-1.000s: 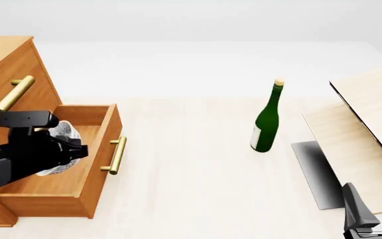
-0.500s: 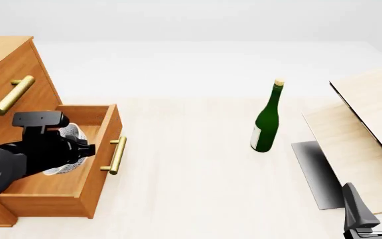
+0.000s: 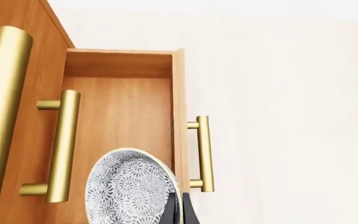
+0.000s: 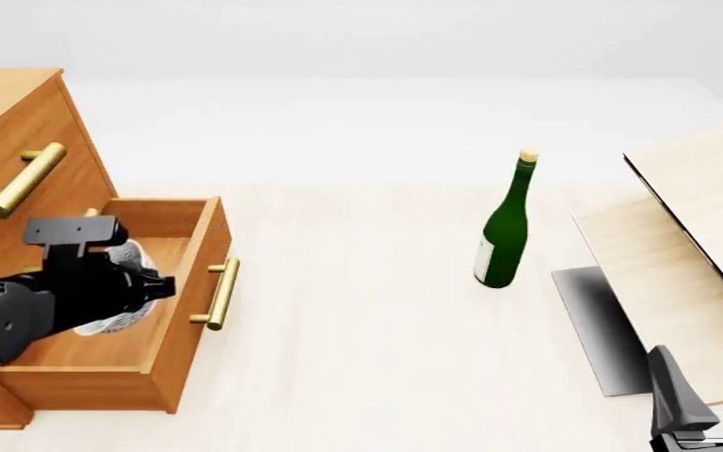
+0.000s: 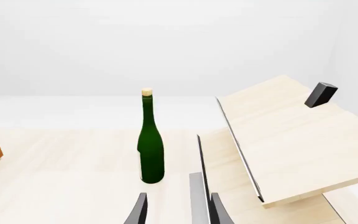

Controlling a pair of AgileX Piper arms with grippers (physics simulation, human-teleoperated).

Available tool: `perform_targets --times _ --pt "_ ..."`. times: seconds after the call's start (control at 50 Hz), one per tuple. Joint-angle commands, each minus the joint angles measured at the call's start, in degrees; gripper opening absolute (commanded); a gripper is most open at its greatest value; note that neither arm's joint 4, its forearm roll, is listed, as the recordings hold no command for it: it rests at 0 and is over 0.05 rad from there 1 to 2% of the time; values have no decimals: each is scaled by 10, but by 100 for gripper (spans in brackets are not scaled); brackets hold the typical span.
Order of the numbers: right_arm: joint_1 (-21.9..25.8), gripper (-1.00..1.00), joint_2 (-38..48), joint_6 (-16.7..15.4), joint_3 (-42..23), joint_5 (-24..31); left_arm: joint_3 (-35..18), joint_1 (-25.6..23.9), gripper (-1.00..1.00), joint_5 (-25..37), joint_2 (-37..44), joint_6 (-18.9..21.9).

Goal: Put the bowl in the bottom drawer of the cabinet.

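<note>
- The step in hand looks like setting the bowl (image 4: 120,282) down inside the bottom drawer (image 4: 161,353), which is pulled out at the lower left of the front view.
- To do it well, I think the left end effector (image 4: 129,287) should go low, let the bowl sit flat on the drawer floor, then let go gently.
- It should stay away from the drawer's front wall and brass handle (image 4: 219,294).
- The left end effector is closed on the bowl's rim, so the bowl hangs tilted over the drawer.
- The right end effector (image 5: 175,207), low in its wrist view, is a little open and holds nothing.
</note>
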Motion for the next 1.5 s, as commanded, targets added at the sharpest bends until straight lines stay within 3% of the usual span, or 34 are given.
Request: perform_targets --times 0.02,0.4,0.6,1.04,1.5 --pt "0 100 0 0 0 0 13 18 -100 -16 4 7" --pt "0 100 -1 0 0 0 28 46 -100 -35 17 13" --pt "0 100 0 0 0 0 14 62 -100 -52 49 46" --pt "0 100 0 0 0 0 21 54 -100 -90 92 30" --pt "0 100 0 0 0 0 30 85 -100 -107 106 51"
